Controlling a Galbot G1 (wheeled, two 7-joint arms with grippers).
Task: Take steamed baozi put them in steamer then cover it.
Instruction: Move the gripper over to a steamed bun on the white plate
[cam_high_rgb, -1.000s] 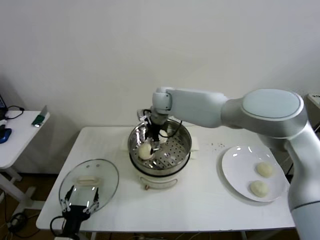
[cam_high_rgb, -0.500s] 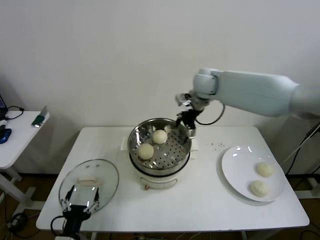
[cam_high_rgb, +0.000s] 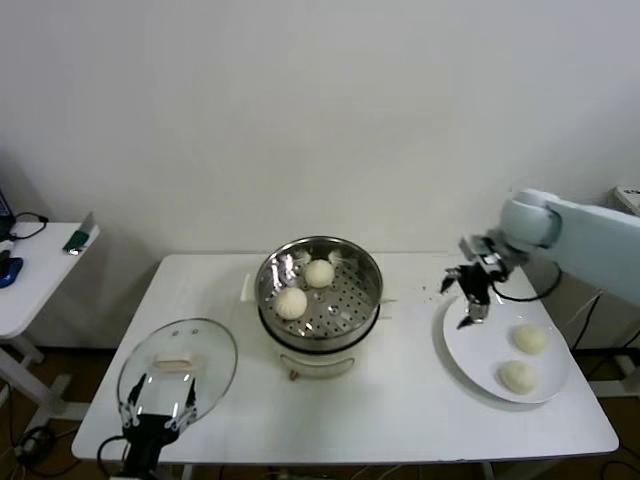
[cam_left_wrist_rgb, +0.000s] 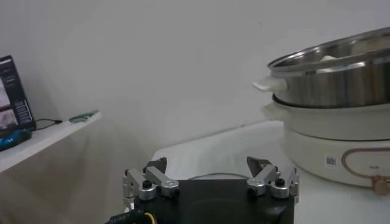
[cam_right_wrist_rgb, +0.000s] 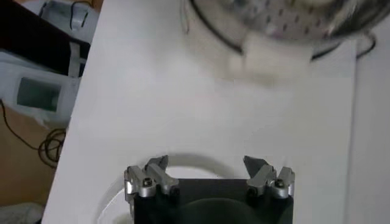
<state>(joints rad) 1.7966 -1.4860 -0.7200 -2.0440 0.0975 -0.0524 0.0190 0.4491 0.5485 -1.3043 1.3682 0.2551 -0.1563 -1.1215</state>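
The steel steamer (cam_high_rgb: 320, 290) stands mid-table on its cream base and holds two baozi (cam_high_rgb: 319, 273) (cam_high_rgb: 291, 302) on the perforated tray. Two more baozi (cam_high_rgb: 530, 339) (cam_high_rgb: 517, 376) lie on the white plate (cam_high_rgb: 470, 350) at the right. My right gripper (cam_high_rgb: 470, 300) is open and empty above the plate's left rim; its wrist view shows its spread fingers (cam_right_wrist_rgb: 155, 172), the plate rim (cam_right_wrist_rgb: 122, 195) and the steamer (cam_right_wrist_rgb: 286, 18). The glass cover (cam_high_rgb: 178, 365) with its white handle lies at the front left. My left gripper (cam_high_rgb: 160, 410) is open at the cover's near edge; the steamer also shows in its wrist view (cam_left_wrist_rgb: 335, 91).
A side table (cam_high_rgb: 30, 270) with small items stands left of the main table. The wall runs close behind the steamer. Bare tabletop (cam_high_rgb: 400, 400) lies between the steamer and the plate.
My right gripper left a second baozi in the steamer, rose out and swung right to the plate's left rim. The left arm has not moved.
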